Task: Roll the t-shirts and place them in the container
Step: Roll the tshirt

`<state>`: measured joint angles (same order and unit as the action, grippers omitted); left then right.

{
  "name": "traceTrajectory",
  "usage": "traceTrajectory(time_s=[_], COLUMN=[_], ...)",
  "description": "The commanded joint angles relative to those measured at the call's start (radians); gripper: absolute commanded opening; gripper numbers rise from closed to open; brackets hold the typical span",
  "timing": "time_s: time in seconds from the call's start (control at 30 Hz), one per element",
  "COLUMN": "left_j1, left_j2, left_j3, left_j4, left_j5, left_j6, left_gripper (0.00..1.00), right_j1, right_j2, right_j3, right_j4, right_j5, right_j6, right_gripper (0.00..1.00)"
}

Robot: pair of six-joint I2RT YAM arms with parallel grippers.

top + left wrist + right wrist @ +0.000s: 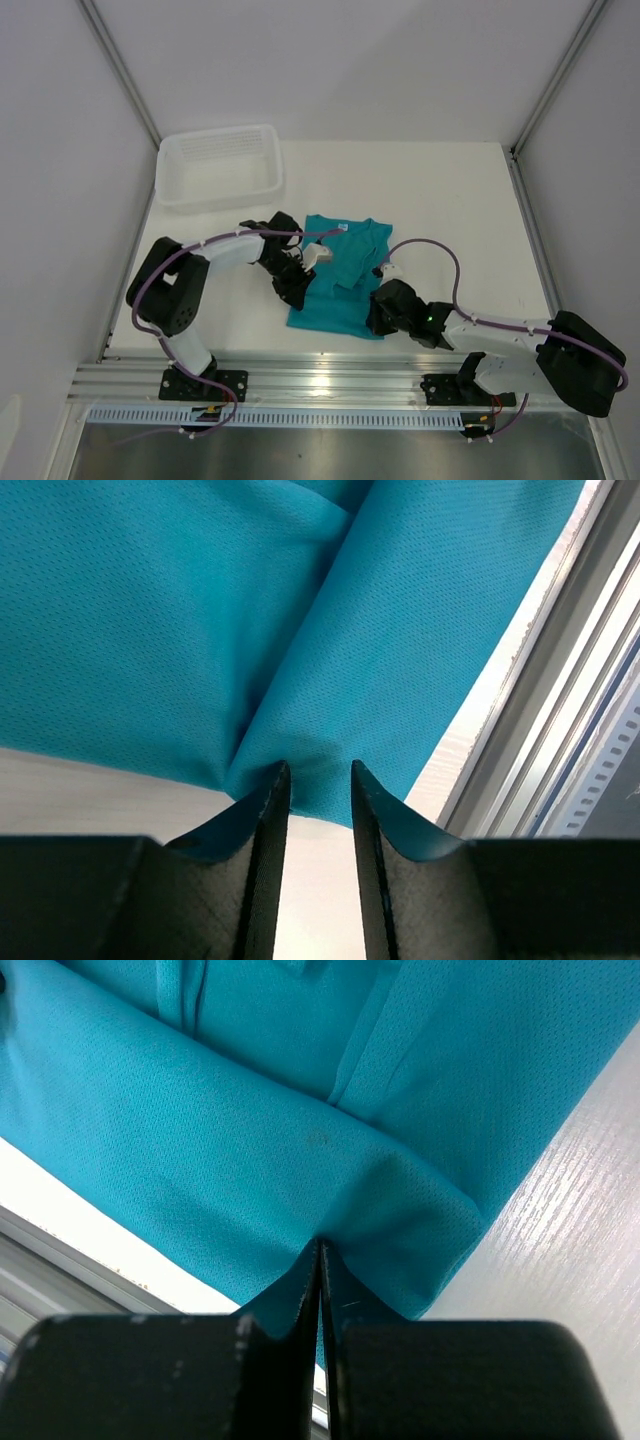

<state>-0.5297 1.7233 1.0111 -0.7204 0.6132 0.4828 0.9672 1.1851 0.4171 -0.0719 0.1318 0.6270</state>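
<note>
The teal t-shirt (340, 275) lies folded into a narrow strip on the white table between the two arms, neck end at the far side. My left gripper (296, 292) is at the strip's near left corner. In the left wrist view the gripper (320, 771) stands open, its tips touching the edge of the t-shirt (350, 630) with bare table showing in the gap. My right gripper (377, 316) is at the near right corner. In the right wrist view the gripper (321, 1247) is shut on the hem of the t-shirt (250, 1150), which puckers at the tips.
A white plastic basket (220, 132) stands at the back left of the table. The aluminium rail (330, 375) that carries the arm bases runs just in front of the shirt's near edge; it shows in the left wrist view (590, 710). White walls close in both sides.
</note>
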Motion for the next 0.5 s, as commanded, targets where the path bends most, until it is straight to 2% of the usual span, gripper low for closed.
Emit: traceTrajectory(time_s=[0.0,0.13,0.3,0.43,0.47], left_j1=[0.007,0.004,-0.015,-0.099,-0.125], left_j2=[-0.063,-0.129,-0.253,-0.390,-0.436], left_j3=[0.035,0.046,0.053,-0.011,-0.078], left_j4=[-0.024,-0.043,-0.066,-0.008,0.010], left_j5=[0.036,0.057,0.079,-0.002,-0.073], left_j6=[0.040,0.075,0.125,0.192,0.204], left_gripper=[0.35,0.39,0.51,0.56,0.57], right_j1=[-0.007,-0.022,-0.036,-0.039,-0.039], right_j2=[-0.008,-0.015,-0.021,-0.038,-0.042], right_j3=[-0.023,-0.035,-0.040,-0.043,-0.043], right_j4=[0.015,0.034,0.035,0.037,0.032], right_j5=[-0.003,-0.021,-0.027,-0.027,-0.027], right_j6=[0.010,0.014,0.020,0.022,0.023], right_gripper=[0.04,0.04,0.04,0.04,0.04])
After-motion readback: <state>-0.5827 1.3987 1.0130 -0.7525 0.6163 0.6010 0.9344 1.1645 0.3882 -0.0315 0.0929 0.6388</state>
